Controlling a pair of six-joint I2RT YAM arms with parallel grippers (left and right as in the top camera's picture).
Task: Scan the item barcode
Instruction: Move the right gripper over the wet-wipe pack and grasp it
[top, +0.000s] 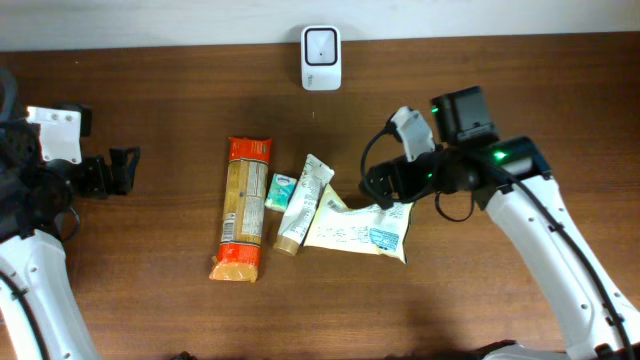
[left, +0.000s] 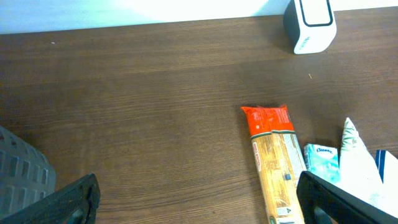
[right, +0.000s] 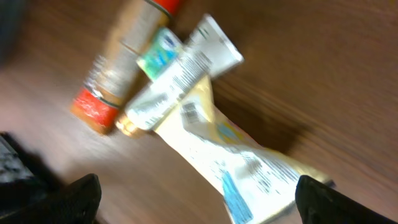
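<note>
Four items lie in a loose row mid-counter (top: 150, 300): pasta pack (top: 243, 208), tissue pack (top: 280, 190), tube (top: 303, 203) and pouch (top: 362, 229), with the tube right up against the pouch. The scanner (top: 321, 58) stands at the far edge, well apart from all of them, so whatever gets picked will have to be carried up to it.

The right end effector (top: 380, 190) hovers just over the pouch's upper edge, jaws spread wide and holding nothing. My read is that it's lining up on the pouch, the item nearest that arm. The wrist view is blurred, but a dark striped patch on the pouch could be the barcode. It faces up, so it would likely need tilting toward the scanner.

The left end effector (top: 126, 170) sits far out left, also wide and empty, out of the way. No lift yet.
</note>
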